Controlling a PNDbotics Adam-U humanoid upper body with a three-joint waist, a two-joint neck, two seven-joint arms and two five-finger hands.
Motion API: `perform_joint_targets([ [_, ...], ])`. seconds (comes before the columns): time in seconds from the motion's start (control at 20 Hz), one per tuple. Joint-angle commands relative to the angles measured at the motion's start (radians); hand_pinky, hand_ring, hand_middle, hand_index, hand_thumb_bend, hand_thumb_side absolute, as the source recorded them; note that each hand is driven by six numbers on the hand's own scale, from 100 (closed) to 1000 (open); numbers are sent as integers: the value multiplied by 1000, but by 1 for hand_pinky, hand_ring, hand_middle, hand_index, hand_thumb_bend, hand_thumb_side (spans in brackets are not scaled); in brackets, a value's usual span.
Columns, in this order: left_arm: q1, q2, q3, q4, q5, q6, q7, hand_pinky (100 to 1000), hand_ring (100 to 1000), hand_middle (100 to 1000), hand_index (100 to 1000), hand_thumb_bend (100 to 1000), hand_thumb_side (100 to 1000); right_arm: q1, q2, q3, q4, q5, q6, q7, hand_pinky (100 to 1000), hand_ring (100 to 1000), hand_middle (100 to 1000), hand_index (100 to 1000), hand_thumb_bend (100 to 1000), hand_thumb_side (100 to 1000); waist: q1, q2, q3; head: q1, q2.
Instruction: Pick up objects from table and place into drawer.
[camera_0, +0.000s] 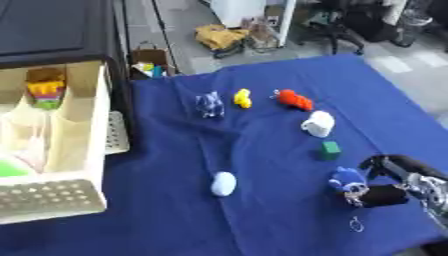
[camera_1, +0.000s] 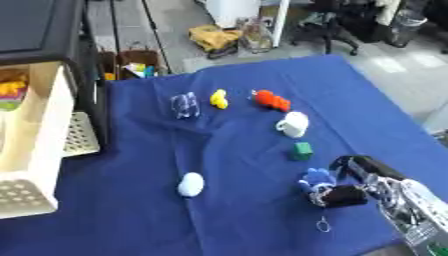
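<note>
On the left, your cream plastic drawer (camera_0: 83, 145) stands open, with toys already inside. Right of the drawer, on the blue cloth (camera_0: 262, 210), the pale smooth oval object (camera_0: 223, 183) can roll if nudged. Farthest from the drawer, your right hand (camera_1: 360, 186) has its thumb and fingers open beside the small blue fuzzy toy (camera_1: 316, 179). Its metal ring (camera_1: 323, 225) trails on the soft cloth and may snag when lifted.

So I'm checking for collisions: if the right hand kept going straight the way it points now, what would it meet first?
Probably the blue toy, already at the right hand's fingers; whether they touch is unclear.
</note>
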Motion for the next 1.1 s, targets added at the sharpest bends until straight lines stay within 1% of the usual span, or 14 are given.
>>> perform_joint_targets([
  [0.05, -17, 16, 5, -10, 2, 1, -2, 363, 403, 448, 664, 174, 963, -7, -20, -4, 3, 14, 21, 23, 888, 894, 710, 867, 593, 469, 1, -12, 0, -6, -11],
  [0.55, -15, 15, 4, -10, 2, 1, -2, 359, 401, 448, 664, 173, 964, -16, -29, 3, 34, 23, 26, 46, 890, 907, 731, 878, 562, 466, 3, -7, 5, -14, -16],
  [0.7, -15, 13, 3, -10, 3, 2, -2, 358, 401, 448, 664, 171, 964, -20, -29, 4, 49, 20, 31, 49, 889, 905, 720, 872, 547, 465, 5, -4, 6, -16, -18],
  [0.8, -15, 13, 3, -10, 3, 2, -2, 357, 401, 448, 664, 170, 964, -22, -29, 5, 54, 15, 29, 48, 886, 901, 696, 859, 530, 466, 6, -4, 8, -17, -18],
  [0.95, -15, 13, 3, -10, 3, 2, -3, 356, 400, 448, 664, 169, 964, -25, -29, 6, 56, 9, 27, 40, 877, 895, 671, 841, 476, 468, 7, -4, 10, -19, -18],
  [1.0, -15, 13, 3, -10, 3, 2, -3, 357, 401, 448, 664, 170, 964, -26, -30, 6, 58, 8, 29, 35, 872, 889, 652, 829, 423, 487, 7, -4, 11, -19, -19],
  [1.05, -15, 14, 3, -10, 3, 2, -3, 357, 401, 448, 664, 170, 964, -27, -30, 5, 59, 7, 31, 30, 872, 889, 652, 829, 423, 487, 7, -4, 11, -20, -19],
  [1.1, -15, 14, 3, -10, 3, 2, -3, 356, 400, 448, 664, 171, 964, -28, -30, 4, 58, 7, 33, 22, 867, 883, 640, 815, 357, 524, 7, -4, 12, -19, -18],
])
